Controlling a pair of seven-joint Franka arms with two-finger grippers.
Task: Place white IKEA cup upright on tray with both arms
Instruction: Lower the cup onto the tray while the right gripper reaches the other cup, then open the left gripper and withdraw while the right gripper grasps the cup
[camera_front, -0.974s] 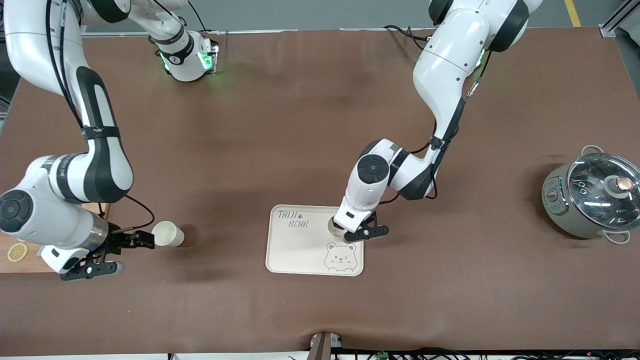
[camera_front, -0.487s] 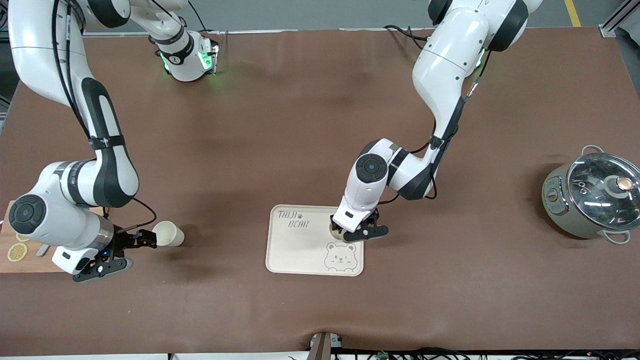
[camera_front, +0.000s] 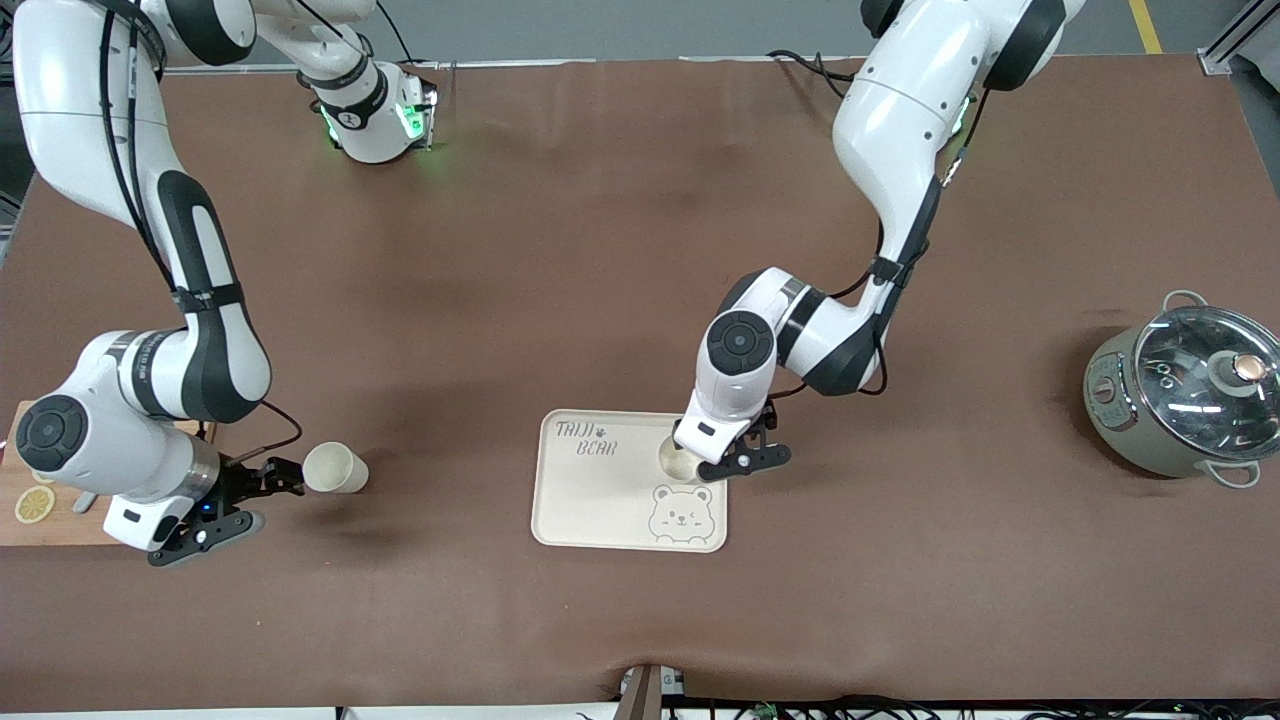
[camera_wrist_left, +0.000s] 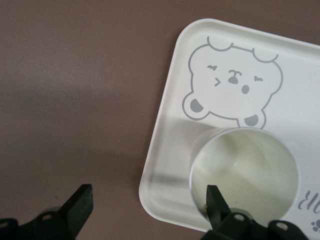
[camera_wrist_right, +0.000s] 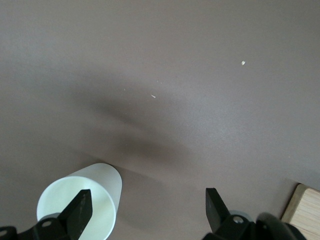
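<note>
The cream tray (camera_front: 600, 500) with the bear drawing lies near the table's middle. A white cup (camera_front: 678, 457) stands upright on it, beside the bear. My left gripper (camera_front: 745, 455) is open over the tray's edge toward the left arm's end. In the left wrist view the left gripper (camera_wrist_left: 148, 206) has one finger at the cup's (camera_wrist_left: 245, 175) rim and the other over bare table off the tray (camera_wrist_left: 165, 165). A second white cup (camera_front: 335, 467) stands mouth up on the table. My right gripper (camera_front: 280, 478) is open beside it. In the right wrist view the right gripper (camera_wrist_right: 147, 212) has one finger over this cup's (camera_wrist_right: 82, 200) mouth.
A wooden cutting board (camera_front: 45, 520) with a lemon slice (camera_front: 34, 503) lies at the right arm's end, under that arm; its corner shows in the right wrist view (camera_wrist_right: 302, 210). A grey pot with a glass lid (camera_front: 1185, 400) stands at the left arm's end.
My left gripper has shifted a little toward the left arm's end, so more of the cup on the tray shows. My right arm has shifted slightly by the second cup, which has stayed put.
</note>
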